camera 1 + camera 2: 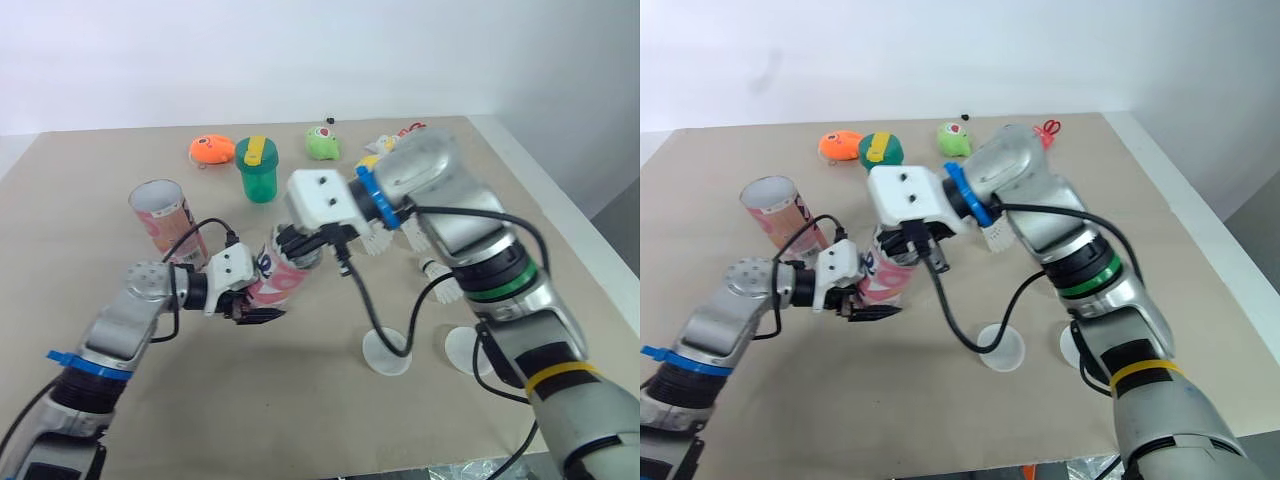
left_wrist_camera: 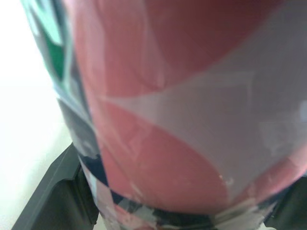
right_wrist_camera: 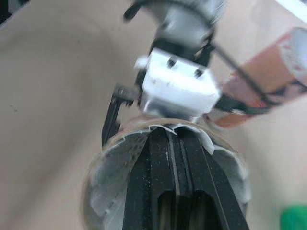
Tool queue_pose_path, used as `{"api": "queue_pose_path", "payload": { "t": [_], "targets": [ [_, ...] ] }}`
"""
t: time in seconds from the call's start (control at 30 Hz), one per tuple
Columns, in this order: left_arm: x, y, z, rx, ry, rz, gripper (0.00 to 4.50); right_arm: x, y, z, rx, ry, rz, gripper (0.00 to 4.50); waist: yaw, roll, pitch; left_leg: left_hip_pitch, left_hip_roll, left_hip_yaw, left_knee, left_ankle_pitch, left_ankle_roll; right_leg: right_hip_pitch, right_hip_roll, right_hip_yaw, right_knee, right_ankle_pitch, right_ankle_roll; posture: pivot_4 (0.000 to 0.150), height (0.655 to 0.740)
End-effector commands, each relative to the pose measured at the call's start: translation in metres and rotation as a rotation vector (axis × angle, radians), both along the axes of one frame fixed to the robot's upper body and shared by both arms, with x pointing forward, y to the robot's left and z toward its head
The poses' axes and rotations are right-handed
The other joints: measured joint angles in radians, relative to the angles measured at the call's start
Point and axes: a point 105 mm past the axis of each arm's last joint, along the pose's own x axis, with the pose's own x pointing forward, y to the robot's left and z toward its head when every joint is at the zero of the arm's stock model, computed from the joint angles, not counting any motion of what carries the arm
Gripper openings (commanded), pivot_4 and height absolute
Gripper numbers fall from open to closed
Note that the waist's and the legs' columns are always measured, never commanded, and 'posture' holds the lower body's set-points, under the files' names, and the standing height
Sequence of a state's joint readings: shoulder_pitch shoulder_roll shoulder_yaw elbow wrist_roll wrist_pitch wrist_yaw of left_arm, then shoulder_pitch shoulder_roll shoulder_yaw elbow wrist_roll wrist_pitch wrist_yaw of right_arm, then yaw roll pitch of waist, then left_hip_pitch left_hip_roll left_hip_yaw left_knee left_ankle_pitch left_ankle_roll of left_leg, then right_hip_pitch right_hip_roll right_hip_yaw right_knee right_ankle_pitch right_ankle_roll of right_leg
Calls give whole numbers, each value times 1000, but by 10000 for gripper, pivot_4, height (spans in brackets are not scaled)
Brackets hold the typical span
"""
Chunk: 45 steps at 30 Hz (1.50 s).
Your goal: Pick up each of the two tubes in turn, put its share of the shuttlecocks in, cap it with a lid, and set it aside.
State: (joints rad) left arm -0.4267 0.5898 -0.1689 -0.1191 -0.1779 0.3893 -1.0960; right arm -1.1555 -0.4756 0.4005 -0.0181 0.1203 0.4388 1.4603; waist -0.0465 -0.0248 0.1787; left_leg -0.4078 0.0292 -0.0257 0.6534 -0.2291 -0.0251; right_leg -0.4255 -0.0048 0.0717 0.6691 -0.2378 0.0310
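The second tube (image 1: 163, 215) stands upright at the left of the counter (image 1: 300, 420) with its mouth open; its contents cannot be told. Just beside it, the left gripper (image 1: 255, 305) has its jaws clenched on the lower end of the held tube (image 1: 285, 278), which slants up toward the right gripper (image 1: 300, 247). The right gripper's jaws are pressed together and reach into that tube's open mouth. White feathers line the inner wall there, so at least one shuttlecock appears to be loaded. Two lids (image 1: 385, 355) lie flat on the counter further right, with loose shuttlecocks (image 1: 440, 278) near them.

Hazards:
- An off-axis pull-out could drag the feathers back out or twist the tube in the left jaws.
- Excess push could crush the feather skirt
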Motion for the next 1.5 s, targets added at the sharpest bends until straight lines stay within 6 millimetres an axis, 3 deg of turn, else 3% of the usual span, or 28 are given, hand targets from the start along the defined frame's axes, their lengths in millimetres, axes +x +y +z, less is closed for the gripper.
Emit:
{"api": "queue_pose_path", "payload": {
  "t": [0.03, 0.13, 0.37, 0.47, 0.73, 1.03, 1.17, 1.3, 1.43, 1.5],
  "targets": [
    [-1, -14, 3, -38, -30, -19, 36653, -9, -3, 12, 24, -33, 29, 274, -3, 0, 0, 0, 0, 0, 0, 0, 0, 0, 0, 0, 0, 0, 0, 1500, 7400],
    [-2, -21, 5, -83, -37, -18, 36653, -10, -9, 11, 16, -19, 17, 274, -2, 0, 0, 1, 1, -1, 0, 0, 0, 0, 1, 0, 0, 0, 0, 1500, 7400],
    [-3, -26, 12, -124, -55, -28, 36653, -6, -15, -21, -122, -54, 4, 274, -2, 0, 0, 1, 0, -1, 0, 0, 0, 1, 1, 0, 0, 0, 1, 1500, 7400],
    [-4, -26, 11, -114, -56, -36, 36653, 0, -15, -23, -145, -86, -13, 274, -1, 0, 0, 1, 0, -1, 0, 0, 0, 1, 1, 0, 0, 0, 1, 1500, 7400],
    [-10, -29, 8, -148, -40, -58, 36653, 5, -24, 9, -101, -128, -40, 274, 0, 0, 0, 0, 0, -1, 0, 0, 0, 1, 0, -1, 0, 0, 1, 1500, 7400],
    [-7, -40, 4, -229, -40, -53, 36653, -2, -43, 28, -88, -142, -66, 274, 2, 0, 0, 0, 0, -1, 0, 0, 0, 1, 0, -1, 0, 0, 1, 1500, 7400],
    [-6, -43, -2, -285, -27, -30, 36653, -13, -53, 45, 47, -47, -79, 274, 3, 0, 0, 0, 0, -1, 0, 0, 0, 1, 0, 0, 0, 0, 0, 1500, 7400],
    [-5, -44, -16, -354, 14, 1, 36653, -33, -58, 79, 308, 104, -57, 274, 2, 0, 0, 0, 0, -1, 0, 0, 0, 1, 0, 0, 0, 3, -4, 1500, 7400],
    [-2, -37, -38, -334, 35, 44, 36653, -39, -79, 56, 297, 196, -154, 274, 6, -1, 0, 1, 0, -3, 0, 0, 0, 3, 0, -3, -1, 3, -4, 1500, 7400],
    [-3, -34, -45, -332, 44, 56, 36653, -38, -90, 35, 263, 239, -220, 6708, 7, -1, 0, 2, 0, -3, 1, 0, 0, 6, 0, -3, -3, 2, -1, 1500, 7400]
  ]
}}
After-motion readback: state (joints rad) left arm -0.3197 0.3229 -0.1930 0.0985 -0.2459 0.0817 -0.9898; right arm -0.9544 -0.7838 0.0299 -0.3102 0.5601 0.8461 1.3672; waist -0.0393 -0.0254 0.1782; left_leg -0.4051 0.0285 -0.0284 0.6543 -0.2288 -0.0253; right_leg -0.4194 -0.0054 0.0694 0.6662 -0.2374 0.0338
